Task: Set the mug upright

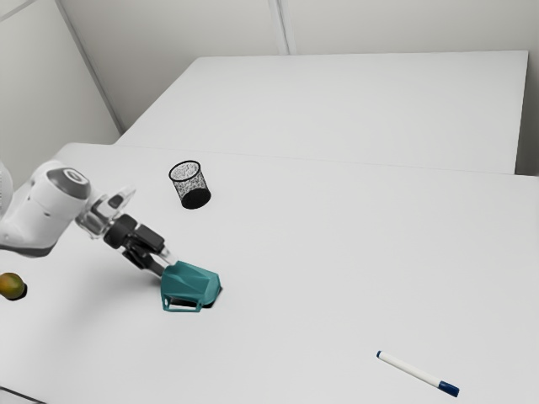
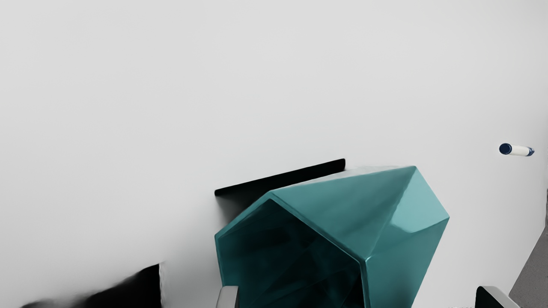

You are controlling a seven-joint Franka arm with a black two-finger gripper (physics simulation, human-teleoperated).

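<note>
Well in from the exterior view's far edge of the desk (image 1: 295, 244), here's the teal mug (image 1: 192, 282), lying on its side, mouth toward the hand (image 1: 165, 262)! And that hand's open, fingers wide apart.

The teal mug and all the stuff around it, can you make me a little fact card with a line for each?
mug: teal, tipped on its side
mug's mouth: toward the end effector
end effector: at the mug, fingers open
marker: white with blue ends, lying down
mesh cup: black
round thing: orange and green
mug upright: not yet
</note>
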